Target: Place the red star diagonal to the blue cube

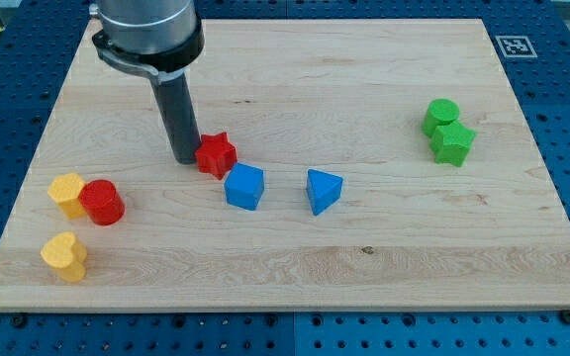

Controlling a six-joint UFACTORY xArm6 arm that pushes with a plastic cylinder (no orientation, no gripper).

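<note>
Yellow heart (63, 256) foreground on desk (384, 267); no fingers on rig, my tip (185, 158) touching red star (216, 154) at its left, star just up-left of blue cube (244, 187), prob. light, rigid, slides w/ flank push.

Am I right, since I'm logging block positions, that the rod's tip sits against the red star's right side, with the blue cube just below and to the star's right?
Not quite. In the camera view my tip sits against the left side of the red star, not the right. The rest holds: the blue cube lies just below and to the star's right.
</note>
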